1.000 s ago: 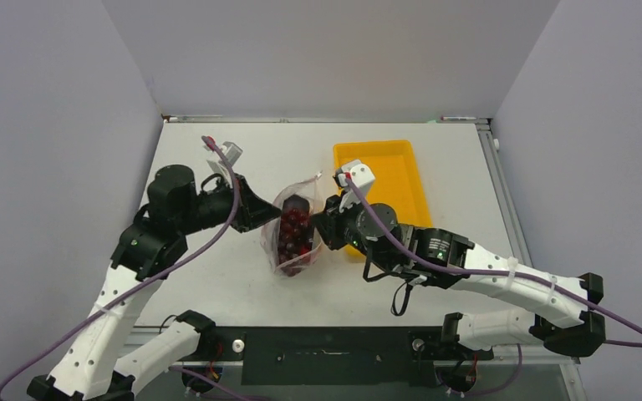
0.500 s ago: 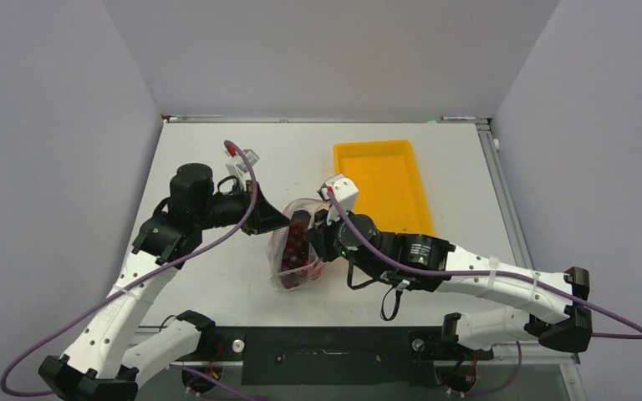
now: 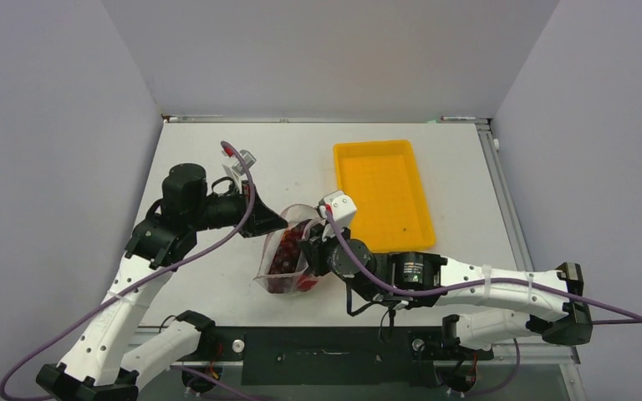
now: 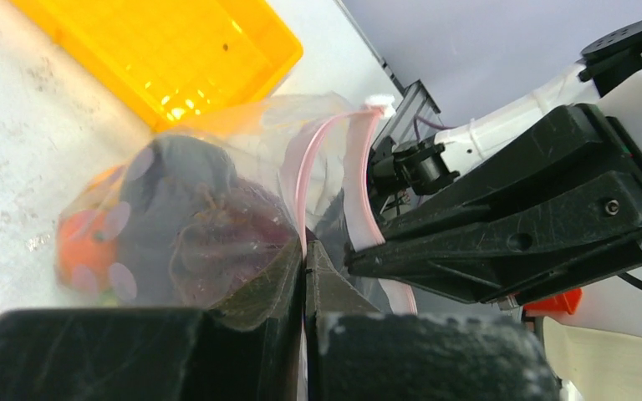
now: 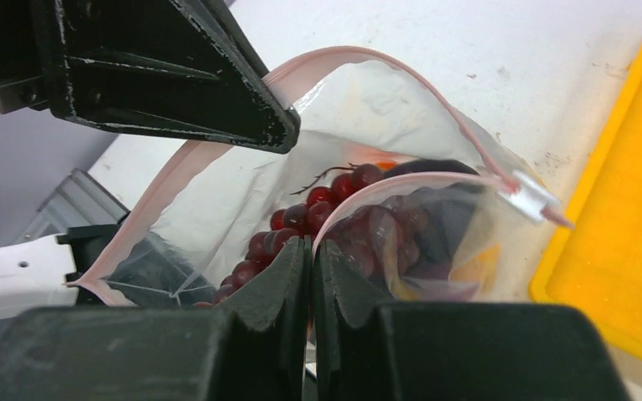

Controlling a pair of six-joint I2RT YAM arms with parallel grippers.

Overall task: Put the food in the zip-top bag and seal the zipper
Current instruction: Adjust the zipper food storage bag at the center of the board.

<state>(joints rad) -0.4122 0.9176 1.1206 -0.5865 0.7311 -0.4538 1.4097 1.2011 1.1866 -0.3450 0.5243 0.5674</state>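
The clear zip-top bag [image 3: 288, 251] hangs between my two grippers over the table's near middle. It holds the food: a dark red grape bunch [image 5: 318, 219], a dark eggplant [image 4: 180, 180] and an orange piece [image 4: 79, 246]. The pink zipper [image 5: 217, 142] gapes open in a wide loop. My left gripper [image 3: 277, 222] is shut on one side of the bag's mouth edge [image 4: 301, 242]. My right gripper [image 3: 308, 251] is shut on the opposite side of the mouth edge [image 5: 311, 246]. The bag also shows in the left wrist view [image 4: 217, 167].
A yellow tray [image 3: 384, 196] sits at the right back of the white table [image 3: 209, 284], close behind my right arm. The tray also shows in both wrist views [image 4: 175, 50] [image 5: 627, 209]. Grey walls stand left, right and behind.
The right gripper has carried its side of the bag toward the near edge and a little left. The right arm has swung nearer and leftward. The bag's mouth has spread wider.
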